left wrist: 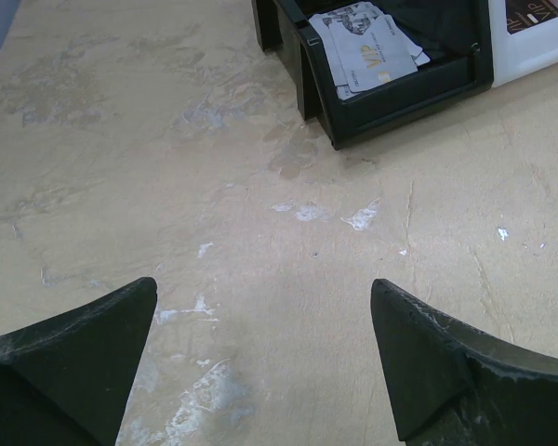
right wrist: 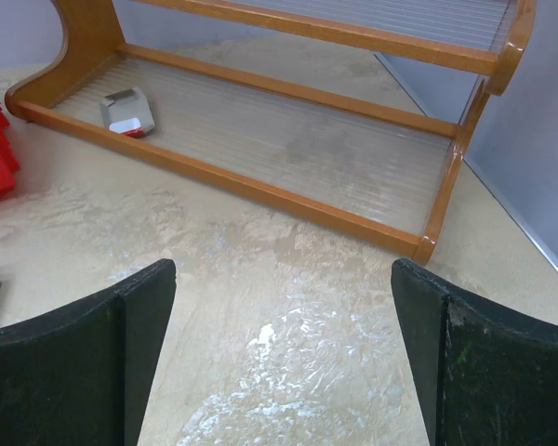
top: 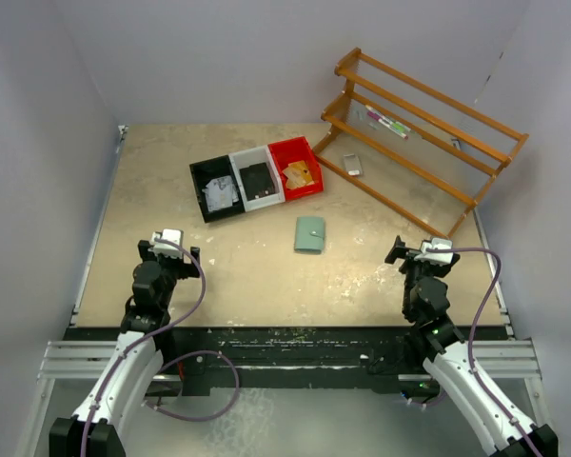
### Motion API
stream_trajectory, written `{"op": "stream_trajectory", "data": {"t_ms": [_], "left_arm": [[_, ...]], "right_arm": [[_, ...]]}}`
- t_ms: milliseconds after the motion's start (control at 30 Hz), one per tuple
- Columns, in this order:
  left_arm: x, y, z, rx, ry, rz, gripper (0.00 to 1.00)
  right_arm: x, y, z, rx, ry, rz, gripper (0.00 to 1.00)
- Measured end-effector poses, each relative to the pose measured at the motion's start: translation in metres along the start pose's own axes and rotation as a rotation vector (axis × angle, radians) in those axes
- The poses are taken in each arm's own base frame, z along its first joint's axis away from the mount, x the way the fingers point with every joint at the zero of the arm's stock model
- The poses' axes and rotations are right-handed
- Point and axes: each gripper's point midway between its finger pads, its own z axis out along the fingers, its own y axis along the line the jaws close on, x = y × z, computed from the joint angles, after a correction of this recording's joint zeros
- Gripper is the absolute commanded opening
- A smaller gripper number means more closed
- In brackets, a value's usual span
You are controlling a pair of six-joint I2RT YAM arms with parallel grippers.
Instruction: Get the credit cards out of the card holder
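Black fingers (left wrist: 84,353) of your left gripper (left wrist: 263,302) stand wide apart with nothing between them; under the gap you see only the scuffed, pale table (left wrist: 149,158). Ahead of that gripper and to its right sits the black bin (left wrist: 391,107), and in it lie several grey-white credit cards (left wrist: 367,56), loosely overlapped. Your right gripper (right wrist: 284,279) is spread just as wide and is also empty, its fingers hanging over bare tabletop. Beyond it stands the wooden rack (right wrist: 260,190), and a small silver device (right wrist: 127,111) lies on the rack's lowest shelf near the left end. From overhead, both arms sit low at the near edge, well apart from each other, but the right gripper is close to the rack's near corner. The mint-green card holder (top: 310,233) lies flat and closed on the table between the two grippers, somewhat nearer your right one and touching neither. It rests just on the near side of the row of three bins, apart from them. In that row the black bin is on the left, the grey bin (top: 250,155) in the middle holds a dark item (top: 257,178), and the red bin (top: 290,146) on the right holds tan-orange credit cards (top: 300,174). You cannot tell whether any card is inside the closed holder.
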Motion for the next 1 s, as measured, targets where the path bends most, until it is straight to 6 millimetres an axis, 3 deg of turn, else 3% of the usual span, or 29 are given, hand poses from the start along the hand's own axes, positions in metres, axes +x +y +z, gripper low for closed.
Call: {"op": "stream_trajectory", "data": {"t_ms": [600,733,867,900,1000], "left_arm": [[0.0,0.0,0.0,0.003,0.001,0.001,0.99],[-0.003,-0.003,0.003,0.03,0.099,0.018,0.99],[-0.062,-0.003,0.025,0.087,0.169,0.114,0.99],[-0.095,-0.001,0.039,0.103,0.172,0.148,0.99],[-0.115,-0.001,0.046,0.12,0.207,0.163,0.99]], "right_arm": [[0.0,-0.002,0.0,0.011,0.001,0.0,1.0],[-0.009,-0.007,-0.003,0.025,-0.034,0.013,1.0],[-0.028,-0.015,-0.006,0.068,-0.011,0.043,1.0],[-0.038,-0.018,-0.006,0.091,-0.004,0.062,1.0],[-0.094,-0.017,-0.001,0.127,-0.034,0.18,1.0]]}}
